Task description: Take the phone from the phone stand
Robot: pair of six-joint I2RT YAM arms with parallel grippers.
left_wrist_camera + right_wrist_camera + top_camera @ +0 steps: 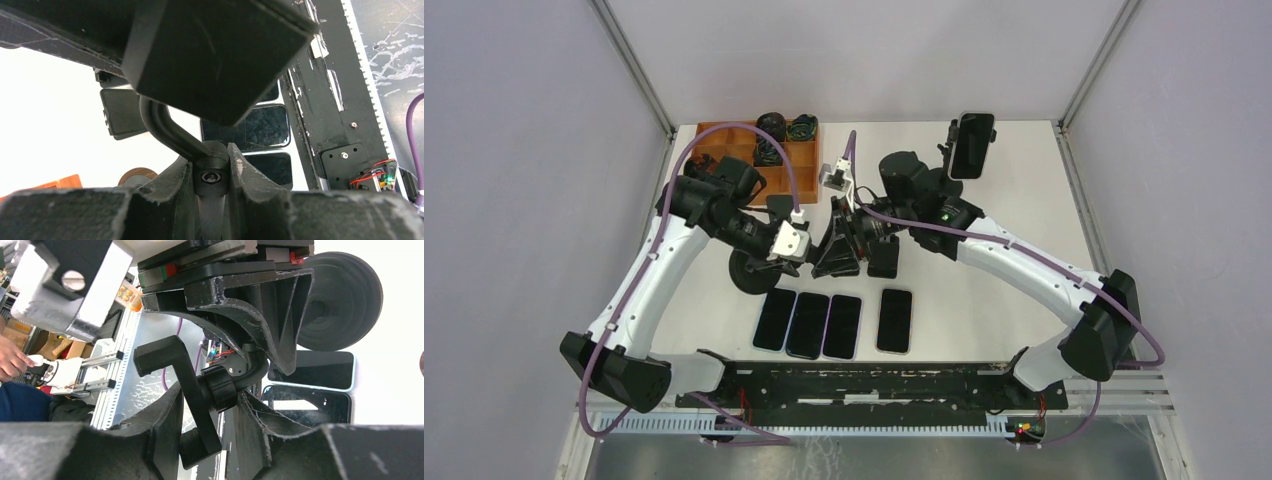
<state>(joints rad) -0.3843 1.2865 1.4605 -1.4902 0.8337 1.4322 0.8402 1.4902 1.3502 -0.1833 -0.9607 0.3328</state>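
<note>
1. Where the two arms meet at the middle of the desk (994,300), we see the phone stand (746,274), its round base showing left of the meeting point.
2. From the left wrist, the left end effector (212,176) is pressed together on the stand's bent neck at the joint, with the square cradle block above it.
3. From the right wrist, the right end effector (216,395) is closing on the same stand at the knob behind the cradle bracket, one finger on either side.
4. Near of the stand, a row of three phones (808,324) lies flat, edges touching.
5. A fourth phone (895,320) lies flat just right of that row, apart from it and from the stand.
6. At the far edge, right of centre, a fifth phone (973,143) sits upright in a second stand (950,134).
7. At the far left sits a wooden tray (724,138) with dark items in its far compartments.
</note>
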